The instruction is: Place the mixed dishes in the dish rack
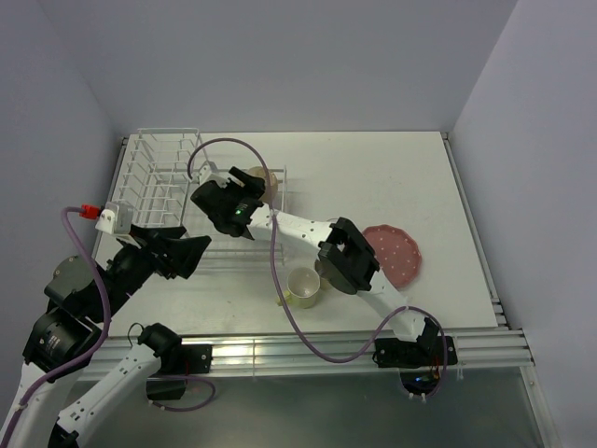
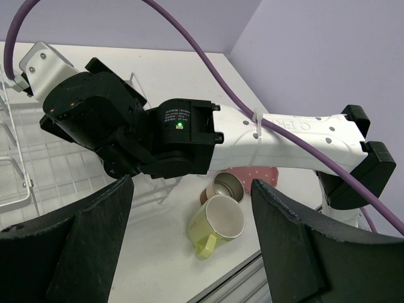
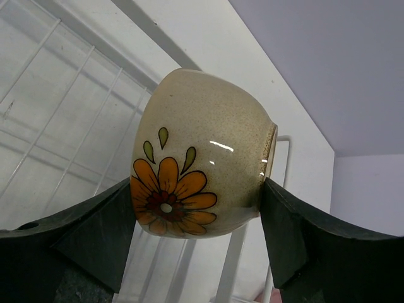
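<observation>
Bench (image 1: 373, 177): white, carries everything.

Dish rack (image 1: 159, 177): white wire. The tall slotted end is just ahead of the left fingers (image 2: 95, 246). The low basket end is directly under and behind the right fingers (image 3: 95, 240).

Right arm (image 1: 345, 252): crosses the bench just ahead of the left fingertips and fills most of the left wrist view.

Pink white-dotted plate (image 1: 396, 254): flat on the bench, well apart from both sets of fingers, back along the right arm near its elbow. From the left wrist it is partly hidden behind that arm.

Cream bowl (image 3: 202, 164): sits between the right fingers, turned on its side, orange flower facing the wrist camera, rim toward one finger. The right fingers are spread wide and clamped on it, one pad on each side. It hangs over the basket wires at the rack's end. Can't tell if it touches the wire.

Pale yellow-green mug (image 1: 303, 285): on the bench, mouth up, beyond the left fingertips, under the right arm's span and well behind the right fingers.

Small steel cup (image 2: 227, 185): just beside the mug on its far side from the left fingers. Can't tell if they touch.

Left fingers: wide apart, nothing between them, the mug and steel cup seen beyond the gap.
</observation>
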Robot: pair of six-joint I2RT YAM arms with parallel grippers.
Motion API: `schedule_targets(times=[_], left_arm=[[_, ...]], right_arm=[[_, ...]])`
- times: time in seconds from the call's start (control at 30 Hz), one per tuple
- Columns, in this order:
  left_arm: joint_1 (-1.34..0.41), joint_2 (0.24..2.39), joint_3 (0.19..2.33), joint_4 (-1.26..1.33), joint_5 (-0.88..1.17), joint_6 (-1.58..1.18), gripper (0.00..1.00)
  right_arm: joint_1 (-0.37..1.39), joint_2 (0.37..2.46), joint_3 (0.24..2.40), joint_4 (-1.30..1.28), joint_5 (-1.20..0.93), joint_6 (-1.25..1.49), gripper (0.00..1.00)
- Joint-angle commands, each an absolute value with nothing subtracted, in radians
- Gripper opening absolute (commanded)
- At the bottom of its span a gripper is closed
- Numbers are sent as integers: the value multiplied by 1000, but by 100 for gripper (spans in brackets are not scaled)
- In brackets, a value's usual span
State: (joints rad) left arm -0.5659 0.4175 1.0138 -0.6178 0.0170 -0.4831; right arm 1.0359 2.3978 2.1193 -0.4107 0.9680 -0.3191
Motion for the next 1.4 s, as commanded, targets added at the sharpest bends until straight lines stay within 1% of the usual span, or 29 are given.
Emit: schedule_targets(times=[0.0, 0.57, 0.73, 1.2, 1.27, 1.37], left_arm=[[-561, 408, 1026, -618, 11, -477, 81], [-561, 408, 1032, -615, 15, -488, 81], [-561, 414, 1039, -615, 15, -488, 81], [-561, 408, 1028, -612, 17, -495, 81], [-563, 407, 1025, -612, 17, -495, 81], [-561, 405, 1022, -612, 18, -497, 81]], right_arm=[[1043, 2425, 2123, -426, 1003, -354, 0], [1043, 2442, 2092, -514, 946, -287, 0], [1043, 2448, 2088, -525, 942, -290, 6], [1051, 2453, 2046, -551, 940, -324, 8], [1051, 2451, 2034, -555, 927, -321, 11], [1054, 2450, 2028, -561, 917, -311, 21]])
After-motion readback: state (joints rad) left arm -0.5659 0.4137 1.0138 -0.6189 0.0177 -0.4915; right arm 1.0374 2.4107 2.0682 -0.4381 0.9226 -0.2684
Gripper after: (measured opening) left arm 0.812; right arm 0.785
